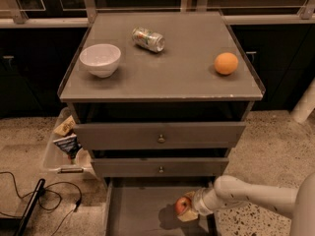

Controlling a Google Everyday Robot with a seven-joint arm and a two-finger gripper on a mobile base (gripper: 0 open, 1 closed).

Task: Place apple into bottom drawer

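Gripper (187, 210) over open bottom drawer (135, 211), right side; fingers (189, 216) clasping apple (182, 204); shadow beneath.

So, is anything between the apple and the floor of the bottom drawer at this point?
Nothing visible. The gripper holds the apple just above the open bottom drawer, near its right side. The grey floor under it shows only the apple's shadow.

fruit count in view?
2. Orange on the cabinet top, right side; apple in the gripper above the open bottom drawer. Upper drawers could hide more.
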